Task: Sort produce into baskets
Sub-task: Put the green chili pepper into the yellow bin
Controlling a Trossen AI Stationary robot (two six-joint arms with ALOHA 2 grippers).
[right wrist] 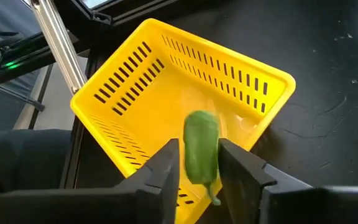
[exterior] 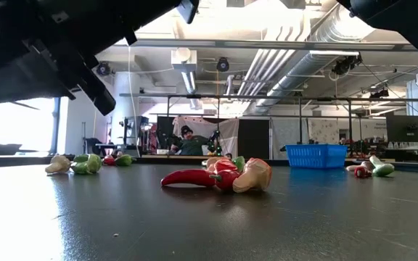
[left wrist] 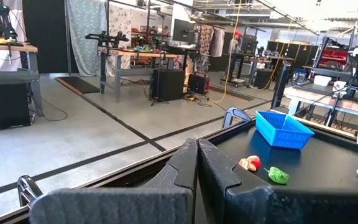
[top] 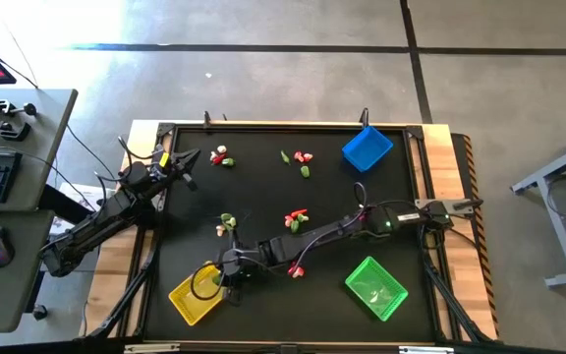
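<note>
We count three baskets on the black worktop (top: 263,211): a yellow basket (top: 197,295) near the front left, a green basket (top: 375,288) front right and a blue basket (top: 367,148) at the back right, with five small clusters of produce (top: 296,218) spread between them. Our right gripper (right wrist: 198,163) hangs over the yellow basket's near edge, a green pod (right wrist: 201,146) upright between its parted fingers; whether they touch it we cannot tell. Our left gripper (left wrist: 197,163), fingers closed on nothing, waits at the worktop's back-left edge, leaving open room in the middle.
</note>
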